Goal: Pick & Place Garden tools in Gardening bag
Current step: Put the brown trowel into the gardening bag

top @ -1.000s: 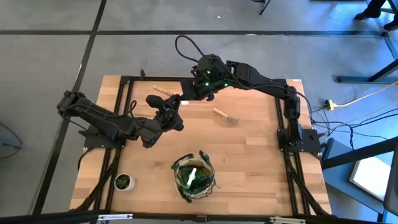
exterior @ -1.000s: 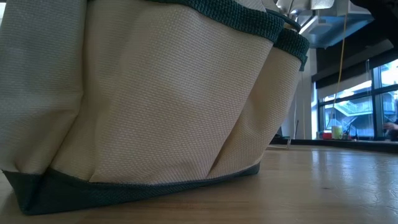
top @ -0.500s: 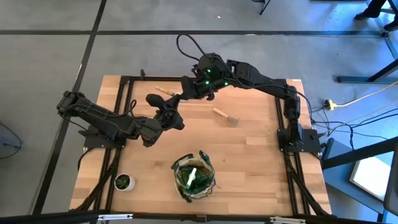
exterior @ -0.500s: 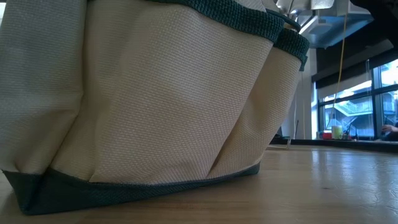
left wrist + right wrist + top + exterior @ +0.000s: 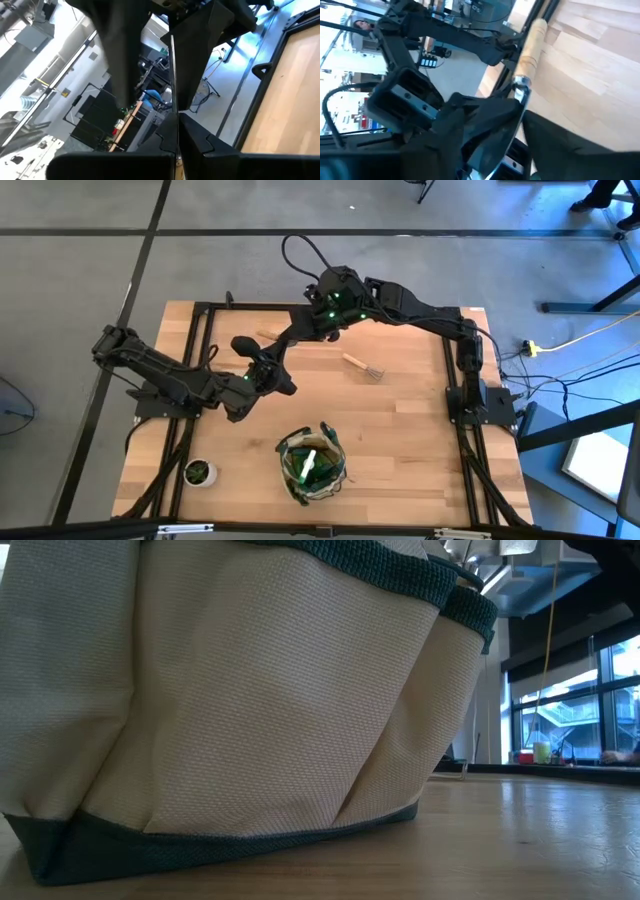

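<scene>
**A:** High view first. We see the left claw (image 5: 273,358) and the right claw (image 5: 296,332) close together over the far part of the tabletop (image 5: 400,440), with a trowel (image 5: 266,335) between them. Its wooden handle sticks out past the right claw.

**B:** We read that as a handover. The gardening bag (image 5: 312,465) stands well apart from both claws, on the left claw's side and away from the right one, so the left arm looks better placed to carry the trowel there. A fork (image 5: 360,366) lies flat near the right claw, untouched. A potted plant (image 5: 199,472) sits far from either claw.

**A:** Low view?

**B:** The bag's khaki wall fills it, with dark trim at the top and base. We see no claw and no tool there.

**A:** Left wrist view. We see a thin metal edge (image 5: 172,75) running straight down between this claw's own dark fingers (image 5: 200,145), which are pressed together on it. We take that edge for the trowel's blade seen edge-on, so the left claw is closed and gripping the trowel.

**B:** Right wrist view. The wooden handle (image 5: 532,42) and its metal collar point away from the right claw, and the blade runs back in towards it. That claw is opening and letting go of the blade.

**A:** Then the trowel is aloft, not in the bag, and the fork is waiting.
</scene>
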